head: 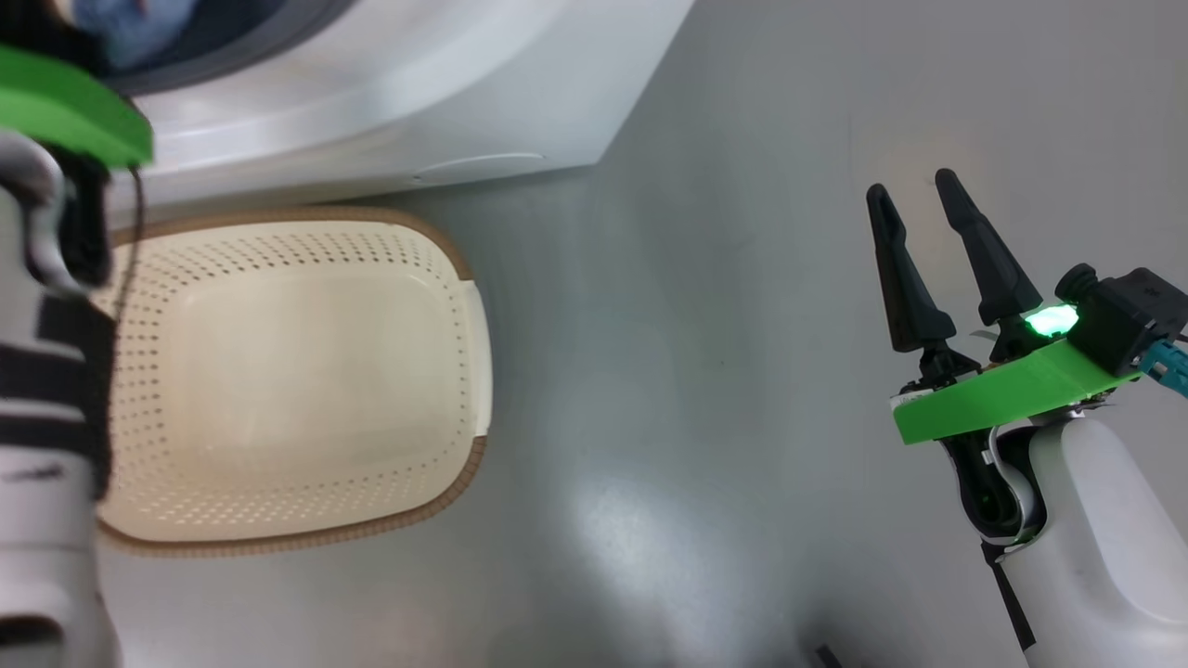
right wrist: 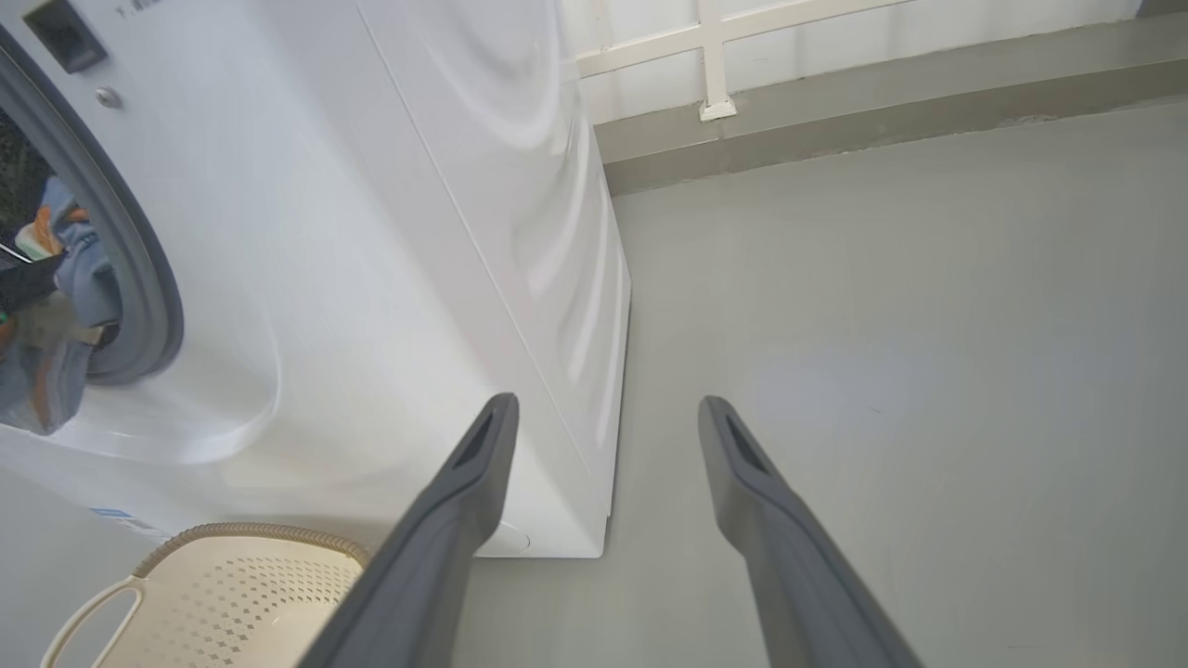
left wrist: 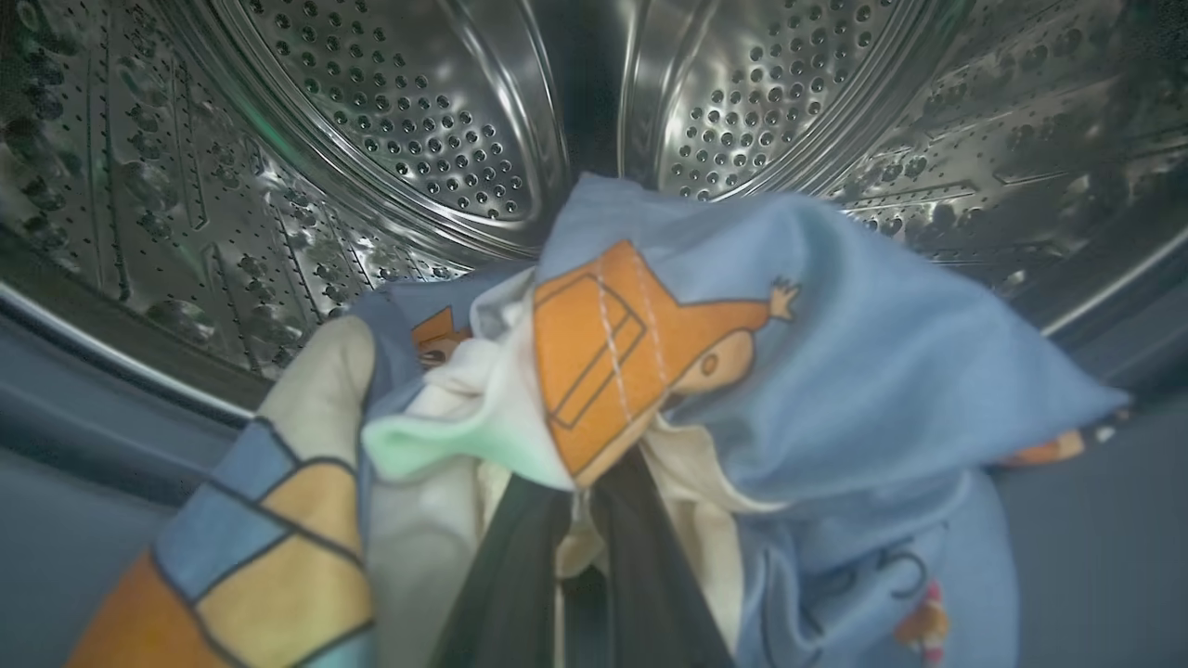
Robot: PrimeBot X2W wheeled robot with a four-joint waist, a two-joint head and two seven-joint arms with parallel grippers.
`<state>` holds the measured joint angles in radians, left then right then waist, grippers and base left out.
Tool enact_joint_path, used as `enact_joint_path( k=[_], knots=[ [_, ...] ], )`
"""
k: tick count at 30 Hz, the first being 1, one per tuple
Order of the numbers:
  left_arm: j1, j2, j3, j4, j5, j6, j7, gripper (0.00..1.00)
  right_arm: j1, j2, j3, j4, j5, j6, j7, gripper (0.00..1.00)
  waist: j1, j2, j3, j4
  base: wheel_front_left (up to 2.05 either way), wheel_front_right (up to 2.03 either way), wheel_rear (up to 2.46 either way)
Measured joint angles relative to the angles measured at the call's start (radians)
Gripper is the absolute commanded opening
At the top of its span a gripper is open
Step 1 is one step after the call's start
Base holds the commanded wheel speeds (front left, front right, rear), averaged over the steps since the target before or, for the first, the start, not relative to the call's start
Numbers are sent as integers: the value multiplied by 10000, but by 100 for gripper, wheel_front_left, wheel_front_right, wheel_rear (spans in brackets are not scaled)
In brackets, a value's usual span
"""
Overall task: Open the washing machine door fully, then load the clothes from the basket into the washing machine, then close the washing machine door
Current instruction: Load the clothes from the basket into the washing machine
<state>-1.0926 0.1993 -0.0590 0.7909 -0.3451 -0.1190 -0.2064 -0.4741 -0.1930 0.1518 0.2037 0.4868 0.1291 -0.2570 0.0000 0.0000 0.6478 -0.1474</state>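
Note:
In the left wrist view my left gripper (left wrist: 577, 520) reaches into the steel drum (left wrist: 418, 121) of the washing machine (head: 418, 93), shut on the clothes (left wrist: 835, 371): light blue fabric with orange bears and a cream piece, draped over its fingertips. The same clothes (right wrist: 65, 278) hang in the round opening in the right wrist view, and blue fabric (head: 130, 28) shows at the head view's top left. The cream basket (head: 306, 215) stands on the floor before the machine with nothing in it. My right gripper (head: 911, 184) hovers open over bare floor to the right. The washing machine door is out of view.
My left forearm (head: 46, 417) crosses the basket's left side. Grey floor (head: 696, 417) spreads right of the basket and machine. In the right wrist view a wall with white framing (right wrist: 715, 56) runs behind the machine (right wrist: 371, 232), and the basket (right wrist: 232, 594) sits at lower left.

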Motion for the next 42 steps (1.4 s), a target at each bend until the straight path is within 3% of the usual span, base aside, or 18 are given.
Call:
enact_joint_path(
  k=[10, 12, 16, 19, 20, 21, 22, 23, 31, 42],
  knots=[
    [-2093, 571, -311, 1569, 451, 0, -282, 0, -31, 136, -13, -33, 0, 0, -2, 100, 0, 0, 508, -682, 0, 0, 0],
    [-2474, 679, -332, 1266, 713, 6, -420, 0, -35, 180, -12, -42, 0, 0, 0, 100, 1, 0, 625, -802, 0, 0, 0],
    [-2755, 756, 165, -677, 1001, 280, -495, 0, -104, 263, -8, -92, 0, 0, 0, 100, 0, 0, 858, -976, 0, 0, 0],
    [-2671, 727, 441, -936, 1131, 368, -502, 0, -236, 282, -8, -98, 0, 0, 0, 100, 0, 0, 980, -1072, 0, 0, 0],
    [-2569, 715, 485, -915, 1210, 370, -502, 10, -238, 290, -8, -96, 0, 0, 0, 100, 0, 0, 1004, -1090, 0, 0, 0],
    [-2481, 690, 535, -815, 1273, 391, -502, 46, -238, 301, -8, -92, 0, 0, 0, 100, 0, 0, 1016, -1101, 0, 0, 0],
    [-2392, 663, 571, -706, 1308, 401, -500, 95, -238, 309, -8, -90, 0, 0, 0, 100, 0, 0, 1015, -1099, 0, 0, 0],
    [-2337, 640, 594, -556, 1329, 401, -502, 100, -238, 309, -8, -88, 0, 0, 0, 100, 0, 0, 1009, -1091, 0, 0, 0],
    [-2468, 476, 598, 1544, 1407, 543, -499, 100, -238, 316, -4, -13, 0, 0, 0, 100, 0, 0, 899, -946, 0, 0, 0],
    [-2406, 420, 589, 2017, 1407, 424, -500, 100, -236, 311, 12, 121, 0, 0, 0, 100, 0, 0, 426, -821, 0, 0, 0]
  ],
)
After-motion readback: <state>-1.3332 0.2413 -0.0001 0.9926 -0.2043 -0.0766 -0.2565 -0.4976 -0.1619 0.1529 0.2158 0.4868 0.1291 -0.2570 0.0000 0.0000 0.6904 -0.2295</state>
